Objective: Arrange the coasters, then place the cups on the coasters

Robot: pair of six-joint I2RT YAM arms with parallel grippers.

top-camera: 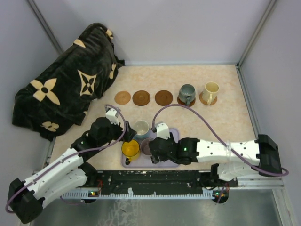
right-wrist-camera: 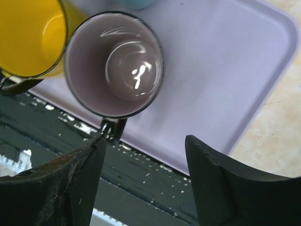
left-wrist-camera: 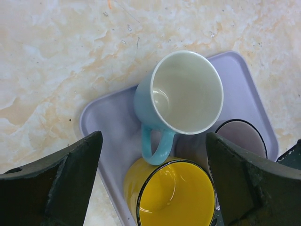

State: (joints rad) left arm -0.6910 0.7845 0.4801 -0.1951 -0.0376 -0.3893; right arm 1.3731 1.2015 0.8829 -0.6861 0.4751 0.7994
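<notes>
Three bare coasters (top-camera: 122, 98) (top-camera: 141, 98) (top-camera: 164, 97) lie in a row at the back. To their right, a dark grey-green cup (top-camera: 187, 94) and a cream cup (top-camera: 210, 92) each stand on a coaster. On the lavender tray (top-camera: 173, 133) are a yellow cup (left-wrist-camera: 174, 195), a white and light blue cup (left-wrist-camera: 186, 92) and a mauve cup (right-wrist-camera: 114, 63). My left gripper (left-wrist-camera: 153, 188) is open, its fingers either side of the yellow cup and above it. My right gripper (right-wrist-camera: 146, 174) is open over the tray's near edge, its left finger (right-wrist-camera: 80, 179) by the mauve cup's handle.
A black cloth with tan flower patterns (top-camera: 66, 80) is heaped at the back left. Grey walls close in the table on the left, back and right. A dark rail (right-wrist-camera: 141, 188) runs along the near edge under the tray (right-wrist-camera: 225, 70).
</notes>
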